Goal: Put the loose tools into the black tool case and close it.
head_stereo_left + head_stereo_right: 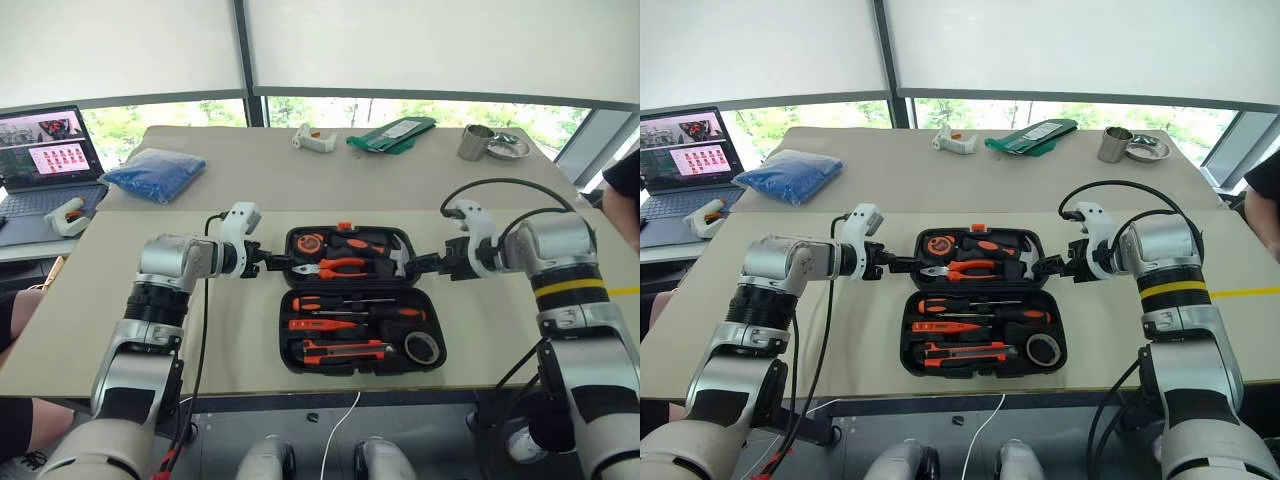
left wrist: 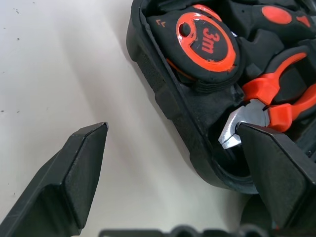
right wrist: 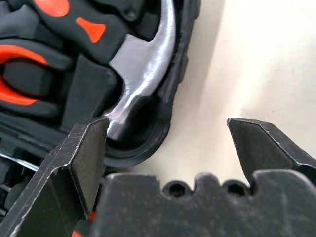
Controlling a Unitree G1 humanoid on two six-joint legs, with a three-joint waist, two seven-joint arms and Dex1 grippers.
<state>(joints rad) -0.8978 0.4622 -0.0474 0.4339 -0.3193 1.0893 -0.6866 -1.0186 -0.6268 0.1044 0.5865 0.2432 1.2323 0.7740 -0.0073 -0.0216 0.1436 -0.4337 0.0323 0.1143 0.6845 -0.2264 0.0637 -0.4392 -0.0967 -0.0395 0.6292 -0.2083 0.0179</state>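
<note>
The black tool case [image 1: 284, 330] lies open and flat on the table in front of me. Its near half holds screwdrivers [image 1: 345, 301], a utility knife [image 1: 340, 350] and a dark tape roll [image 1: 424, 347] in moulded recesses. The far half holds a tape measure [image 2: 202, 44], pliers [image 2: 276, 98] and a hammer [image 3: 143, 69]. My left gripper [image 1: 278, 264] is open at the far half's left end, one finger [image 2: 276, 168] inside the rim and the other outside. My right gripper [image 1: 420, 263] is open at the right end, straddling the rim [image 3: 180, 59] by the hammer head.
A blue bag [image 1: 152, 172] and an open laptop [image 1: 48, 160] sit to the far left. A white object [image 1: 314, 139], a green packet [image 1: 392, 134] and a metal cup [image 1: 476, 142] stand along the back of the far table. A person [image 1: 625, 195] is at the right edge.
</note>
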